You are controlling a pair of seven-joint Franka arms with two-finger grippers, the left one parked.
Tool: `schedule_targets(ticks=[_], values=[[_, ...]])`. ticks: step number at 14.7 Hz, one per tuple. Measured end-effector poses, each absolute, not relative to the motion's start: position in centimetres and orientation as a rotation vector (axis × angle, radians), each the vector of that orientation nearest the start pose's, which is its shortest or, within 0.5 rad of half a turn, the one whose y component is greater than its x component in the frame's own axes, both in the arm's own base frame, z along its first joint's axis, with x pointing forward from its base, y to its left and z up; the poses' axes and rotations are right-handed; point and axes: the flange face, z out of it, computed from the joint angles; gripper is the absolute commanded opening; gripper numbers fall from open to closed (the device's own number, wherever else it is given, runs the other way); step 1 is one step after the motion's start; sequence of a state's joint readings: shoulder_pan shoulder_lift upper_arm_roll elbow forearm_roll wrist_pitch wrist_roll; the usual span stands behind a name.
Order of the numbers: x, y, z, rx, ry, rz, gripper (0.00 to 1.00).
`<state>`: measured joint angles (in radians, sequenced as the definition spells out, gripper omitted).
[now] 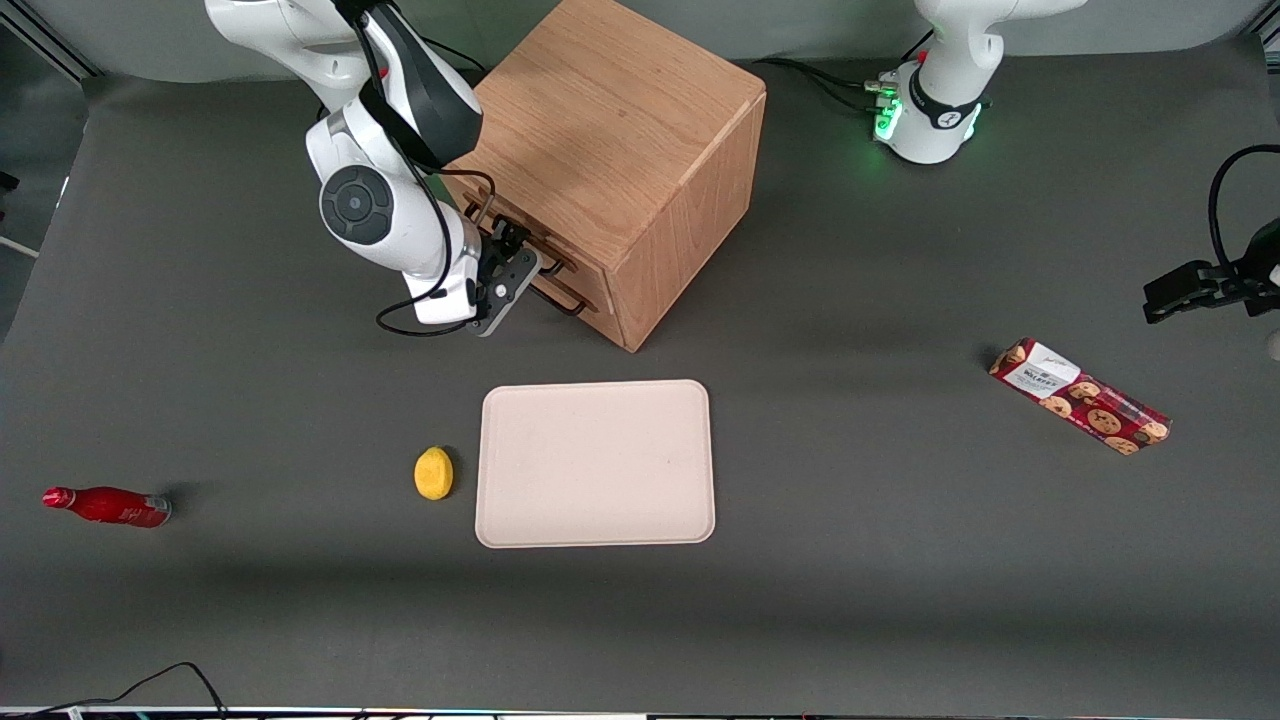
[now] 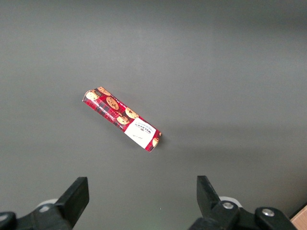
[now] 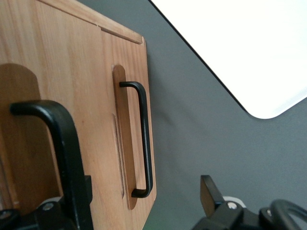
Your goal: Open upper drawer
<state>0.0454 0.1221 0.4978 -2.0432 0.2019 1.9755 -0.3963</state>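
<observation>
The oak cabinet (image 1: pixel 600 130) stands at the table's back middle, its drawer fronts turned toward the working arm's end. My right gripper (image 1: pixel 508 265) is open, right in front of the drawer fronts at handle height. In the right wrist view the upper drawer's black bar handle (image 3: pixel 64 139) runs very close along one finger, while the other finger (image 3: pixel 211 191) stands free over the grey table. The gripper (image 3: pixel 144 203) holds nothing. The lower drawer's black handle (image 3: pixel 145 139) is farther from the camera. Both drawer fronts look flush with the cabinet.
A cream tray (image 1: pixel 595 463) lies nearer the front camera than the cabinet, with a yellow lemon (image 1: pixel 433 472) beside it. A red bottle (image 1: pixel 108 506) lies toward the working arm's end. A red cookie box (image 1: pixel 1080 396) lies toward the parked arm's end and also shows in the left wrist view (image 2: pixel 122 118).
</observation>
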Motion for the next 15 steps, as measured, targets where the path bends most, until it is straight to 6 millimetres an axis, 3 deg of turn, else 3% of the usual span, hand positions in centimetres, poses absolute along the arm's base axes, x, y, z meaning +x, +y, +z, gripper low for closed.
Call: schedule_targets(ticks=[5, 15], values=[[47.9, 27.9, 37.8, -2.671, -1.159, 0.245, 1.0], [51.4, 23.3, 38.2, -2.768, -1.113, 0.168, 1.0]])
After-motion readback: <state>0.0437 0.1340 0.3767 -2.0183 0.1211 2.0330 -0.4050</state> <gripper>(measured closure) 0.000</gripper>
